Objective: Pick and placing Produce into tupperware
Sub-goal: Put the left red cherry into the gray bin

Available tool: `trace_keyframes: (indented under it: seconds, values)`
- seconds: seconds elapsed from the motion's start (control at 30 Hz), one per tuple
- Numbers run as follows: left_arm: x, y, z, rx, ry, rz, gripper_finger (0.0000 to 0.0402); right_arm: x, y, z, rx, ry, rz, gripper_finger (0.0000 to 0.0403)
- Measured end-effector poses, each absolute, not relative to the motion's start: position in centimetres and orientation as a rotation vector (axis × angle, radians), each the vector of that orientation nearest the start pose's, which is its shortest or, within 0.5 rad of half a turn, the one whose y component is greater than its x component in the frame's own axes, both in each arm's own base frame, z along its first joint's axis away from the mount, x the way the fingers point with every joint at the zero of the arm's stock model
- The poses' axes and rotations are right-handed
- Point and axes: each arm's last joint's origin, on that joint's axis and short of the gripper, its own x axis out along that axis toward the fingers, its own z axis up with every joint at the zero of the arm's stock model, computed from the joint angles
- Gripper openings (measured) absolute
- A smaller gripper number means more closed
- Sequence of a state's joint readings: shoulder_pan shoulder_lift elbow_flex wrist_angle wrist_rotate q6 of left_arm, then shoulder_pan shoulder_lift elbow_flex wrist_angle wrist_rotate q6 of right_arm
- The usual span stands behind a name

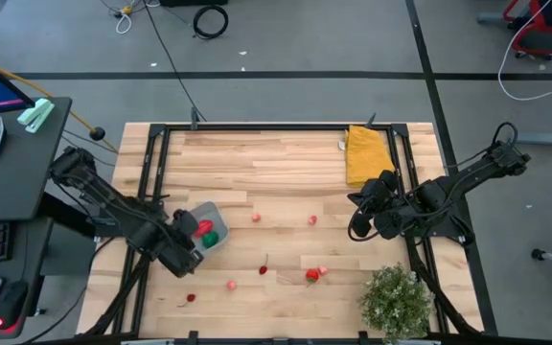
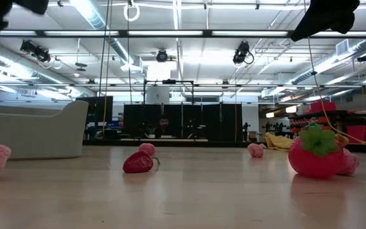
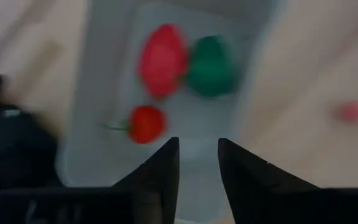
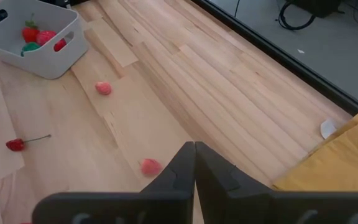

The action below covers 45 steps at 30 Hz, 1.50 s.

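Note:
The tupperware (image 1: 206, 209) sits on the left half of the table. In the left wrist view it holds a large red piece (image 3: 161, 59), a green piece (image 3: 210, 65) and a small red stemmed piece (image 3: 146, 123). My left gripper (image 3: 197, 163) hovers open over the tupperware's near end (image 3: 197, 130) and holds nothing. My right gripper (image 4: 194, 158) is shut and empty, hanging over the right half of the table near a pink piece (image 4: 150, 166). Several more produce pieces lie loose on the wood, among them a strawberry (image 1: 311, 276) and a stemmed red piece (image 1: 264, 270).
A yellow folded cloth (image 1: 366, 153) lies at the far right of the table. A bushy green plant (image 1: 396, 299) stands at the near right corner. Black frame rails (image 1: 157, 163) run along the table's sides. Bare wood lies between the loose pieces at the table's middle.

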<state>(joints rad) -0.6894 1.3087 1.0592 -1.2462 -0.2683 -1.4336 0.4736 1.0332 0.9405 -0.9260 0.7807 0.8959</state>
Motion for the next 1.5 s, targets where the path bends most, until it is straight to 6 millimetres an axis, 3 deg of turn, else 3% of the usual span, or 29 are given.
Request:
trace_keyframes:
  seconds: [0.13,0.27,0.5,0.8,1.13,1.5]
  values:
    - [17.0,-14.5,28.2,-0.624,1.174,0.502,0.0098,17.0,6.4,29.2,0.232,0.619,-0.6,0.0018]
    - [16.2,-16.7,28.0,-0.712,1.161,0.403,0.0086,17.0,6.4,29.2,0.23,0.62,-0.6,0.0018]
    - [15.0,-20.9,24.9,-0.821,1.171,0.316,0.0095,17.0,6.4,29.2,0.223,0.622,-0.598,0.0018]
    - [16.5,-24.5,20.3,-0.822,1.271,0.319,0.0165,17.0,6.2,29.3,0.141,0.587,-0.635,0.0018]
    - [17.0,-25.3,16.5,-0.712,1.343,0.419,0.0201,17.0,6.2,29.3,0.086,0.601,-0.621,0.0018]
    - [18.3,-24.9,14.5,-0.736,1.345,0.537,0.016,17.0,6.2,29.4,-0.024,0.635,-0.583,0.0018]
